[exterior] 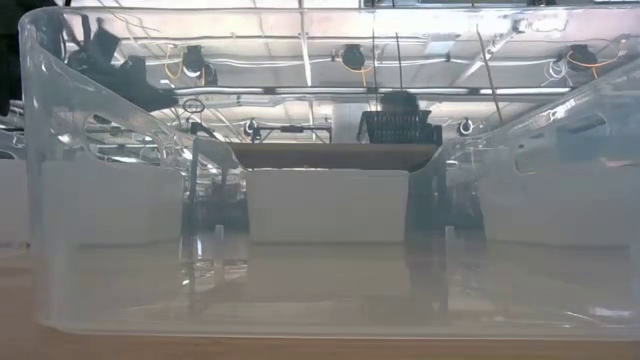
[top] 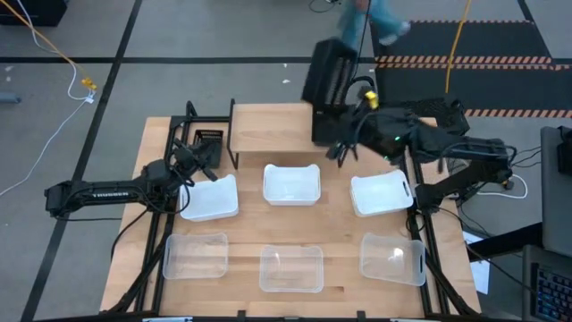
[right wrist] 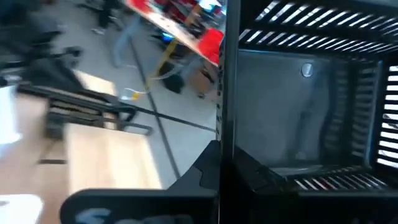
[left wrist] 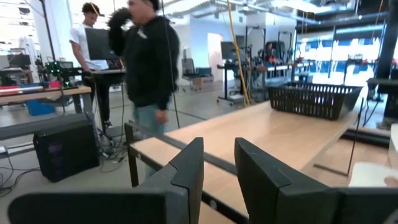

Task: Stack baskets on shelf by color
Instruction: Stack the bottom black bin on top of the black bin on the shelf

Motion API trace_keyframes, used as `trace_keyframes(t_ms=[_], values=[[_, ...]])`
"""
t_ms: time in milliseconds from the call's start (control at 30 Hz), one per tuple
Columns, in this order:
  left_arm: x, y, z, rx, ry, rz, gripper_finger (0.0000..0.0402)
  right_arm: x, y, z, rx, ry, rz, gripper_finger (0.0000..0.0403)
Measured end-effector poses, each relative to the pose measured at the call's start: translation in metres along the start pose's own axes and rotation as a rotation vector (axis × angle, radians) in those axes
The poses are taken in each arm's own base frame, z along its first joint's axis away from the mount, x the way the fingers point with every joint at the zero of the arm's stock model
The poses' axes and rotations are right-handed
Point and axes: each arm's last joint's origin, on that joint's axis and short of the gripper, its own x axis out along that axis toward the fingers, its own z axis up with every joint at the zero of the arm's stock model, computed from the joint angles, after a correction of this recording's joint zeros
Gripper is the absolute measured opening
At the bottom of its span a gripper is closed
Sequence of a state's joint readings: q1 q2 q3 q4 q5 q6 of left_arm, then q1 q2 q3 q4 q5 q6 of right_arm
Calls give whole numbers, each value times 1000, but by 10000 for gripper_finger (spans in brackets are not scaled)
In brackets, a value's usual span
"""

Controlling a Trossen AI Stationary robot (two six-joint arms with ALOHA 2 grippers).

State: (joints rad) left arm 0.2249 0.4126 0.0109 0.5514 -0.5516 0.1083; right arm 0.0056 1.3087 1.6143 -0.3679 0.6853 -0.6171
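Observation:
The light-wood shelf stands at the table's far side. One black slatted basket sits on its right end and also shows in the low view. My right gripper is shut on a second black basket, held high and tilted over that end. A third black basket sits on the table by the shelf's left end. My left gripper is open and empty, near the left white basket. My right gripper pinches one side wall of the black basket at its rim, one finger inside the basket and one outside. The basket is lifted clear of the shelf and tilted, its open inside facing the wrist camera.
Three white baskets lie in a row mid-table, the middle one and right one beside the left. Three clear baskets line the near edge. People stand beyond the table.

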Motion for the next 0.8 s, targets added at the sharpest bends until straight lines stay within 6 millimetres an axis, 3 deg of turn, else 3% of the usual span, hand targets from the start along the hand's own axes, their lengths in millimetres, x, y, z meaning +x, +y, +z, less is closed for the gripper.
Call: trace_keyframes(t_ms=[200,400,567,800], values=[[0,0,-3,13,25,5,93,18,-27,-18,-5,120,-147,0],[0,0,-2,-7,23,5,93,33,-73,-21,21,266,-298,0],[0,0,-2,1,22,8,93,52,-98,-36,143,348,-131,0],[0,0,-2,9,22,8,93,88,-83,-78,304,523,209,0]])
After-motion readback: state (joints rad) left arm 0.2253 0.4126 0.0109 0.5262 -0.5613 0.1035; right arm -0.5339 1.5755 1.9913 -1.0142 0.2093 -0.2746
